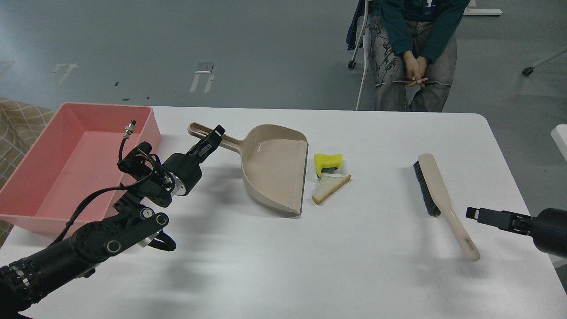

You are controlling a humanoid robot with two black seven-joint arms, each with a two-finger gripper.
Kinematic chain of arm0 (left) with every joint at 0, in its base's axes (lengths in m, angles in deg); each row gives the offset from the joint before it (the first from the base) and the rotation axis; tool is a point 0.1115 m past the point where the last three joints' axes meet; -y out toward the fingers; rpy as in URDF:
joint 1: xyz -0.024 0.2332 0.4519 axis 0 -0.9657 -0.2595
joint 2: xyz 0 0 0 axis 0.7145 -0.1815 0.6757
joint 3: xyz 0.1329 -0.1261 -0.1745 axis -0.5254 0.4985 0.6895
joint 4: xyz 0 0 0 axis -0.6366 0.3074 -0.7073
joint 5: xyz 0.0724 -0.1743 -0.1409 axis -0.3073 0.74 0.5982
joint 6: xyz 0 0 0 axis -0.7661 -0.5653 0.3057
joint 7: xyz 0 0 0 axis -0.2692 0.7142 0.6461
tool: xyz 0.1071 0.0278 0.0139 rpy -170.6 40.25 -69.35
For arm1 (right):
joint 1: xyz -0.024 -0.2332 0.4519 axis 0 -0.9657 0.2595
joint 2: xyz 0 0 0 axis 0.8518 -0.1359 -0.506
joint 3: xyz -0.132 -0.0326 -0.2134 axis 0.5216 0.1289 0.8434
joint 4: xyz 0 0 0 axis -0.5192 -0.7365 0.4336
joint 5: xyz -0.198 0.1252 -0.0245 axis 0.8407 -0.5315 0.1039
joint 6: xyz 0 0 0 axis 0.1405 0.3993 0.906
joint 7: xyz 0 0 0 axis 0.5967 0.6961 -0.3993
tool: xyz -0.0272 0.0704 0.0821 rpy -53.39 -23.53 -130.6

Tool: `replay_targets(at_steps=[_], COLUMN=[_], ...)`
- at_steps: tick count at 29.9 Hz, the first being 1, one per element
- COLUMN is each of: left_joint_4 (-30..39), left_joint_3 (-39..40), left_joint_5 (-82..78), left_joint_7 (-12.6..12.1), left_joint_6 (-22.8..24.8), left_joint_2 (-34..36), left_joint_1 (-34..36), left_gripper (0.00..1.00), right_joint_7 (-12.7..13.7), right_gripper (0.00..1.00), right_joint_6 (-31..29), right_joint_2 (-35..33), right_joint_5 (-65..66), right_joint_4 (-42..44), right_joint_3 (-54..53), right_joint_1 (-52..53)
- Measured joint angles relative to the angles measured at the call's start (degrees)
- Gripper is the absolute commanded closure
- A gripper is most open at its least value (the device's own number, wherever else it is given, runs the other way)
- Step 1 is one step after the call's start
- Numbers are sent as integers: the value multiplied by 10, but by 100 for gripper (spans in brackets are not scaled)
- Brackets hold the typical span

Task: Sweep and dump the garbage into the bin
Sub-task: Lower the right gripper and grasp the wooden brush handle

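Note:
The yellow sponge chunk (328,160) and the triangular bread slice (330,186) lie touching each other on the white table, just right of the beige dustpan's (272,170) open lip. The pink bin (66,168) stands at the table's left end and looks empty. My left gripper (211,141) is closed around the dustpan's handle, near the handle's middle. My right gripper (473,214) comes in from the right, just right of the handle of the beige brush (436,190). It is seen side-on, so its fingers cannot be told apart.
A person (412,48) sits on a chair behind the table's far edge. The brush lies diagonally on the right part of the white table (283,266), bristles facing left. A checked cloth (17,124) shows left of the bin.

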Motion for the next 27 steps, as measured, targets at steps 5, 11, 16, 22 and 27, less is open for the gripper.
replay_targets(at_steps=[5, 11, 16, 22, 27], left_joint_4=[3, 3, 3, 3, 4], left_joint_3=[0, 0, 0, 0, 1], left_joint_5=[0, 0, 0, 0, 0], left_joint_7=[0, 0, 1, 1, 1], left_joint_6=[0, 0, 0, 0, -1], left_joint_2=[1, 1, 1, 2, 1], left_joint_1=[-1, -2, -2, -3, -4], left_gripper=[100, 100, 100, 100, 100], right_joint_7=[10, 21, 24, 31, 38], right_gripper=[2, 7, 13, 43, 44], right_joint_6=[0, 0, -1, -3, -7], right_joint_2=[18, 41, 44, 44, 44], right_joint_5=[-1, -2, -2, -1, 0], right_joint_4=[-5, -8, -8, -9, -15], right_joint_3=[-2, -1, 0, 2, 3], right_joint_1=[1, 0, -1, -3, -9])
